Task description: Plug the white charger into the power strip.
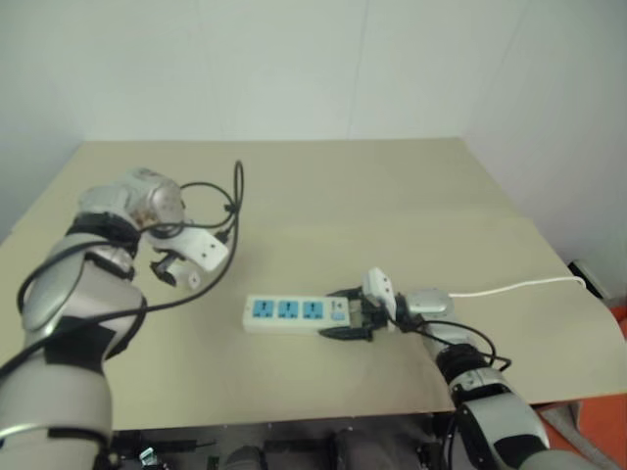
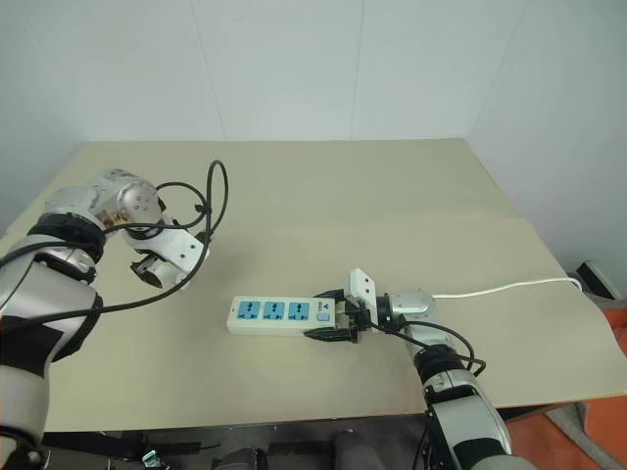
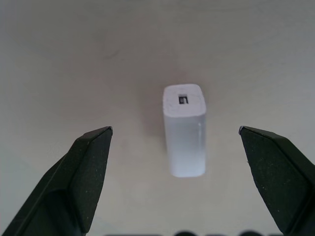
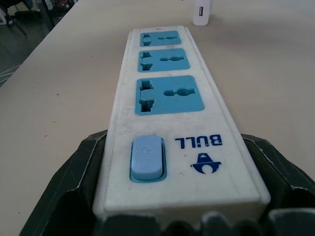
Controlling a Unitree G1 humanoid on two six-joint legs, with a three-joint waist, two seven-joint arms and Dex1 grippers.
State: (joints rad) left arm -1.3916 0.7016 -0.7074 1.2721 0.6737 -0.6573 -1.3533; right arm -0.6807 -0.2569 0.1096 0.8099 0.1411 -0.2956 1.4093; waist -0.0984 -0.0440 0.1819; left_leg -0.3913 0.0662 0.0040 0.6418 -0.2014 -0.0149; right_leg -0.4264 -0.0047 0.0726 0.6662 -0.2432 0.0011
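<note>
Right gripper (image 2: pixel 335 318) jaws clamp the power strip (image 2: pixel 282 315); left gripper (image 3: pixel 174 142) jaws gape above the white charger (image 3: pixel 184 129).

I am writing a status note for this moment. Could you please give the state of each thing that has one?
Charger: lying on its side on the table, unplugged, not held.
Power strip: lying flat, all three sockets free, gripped at its switch end.
Left gripper: open, above the charger, one finger on each side, not touching it.
Right gripper: shut on the power strip's switch end.
Cord: lying loose across the table to its right edge.
</note>
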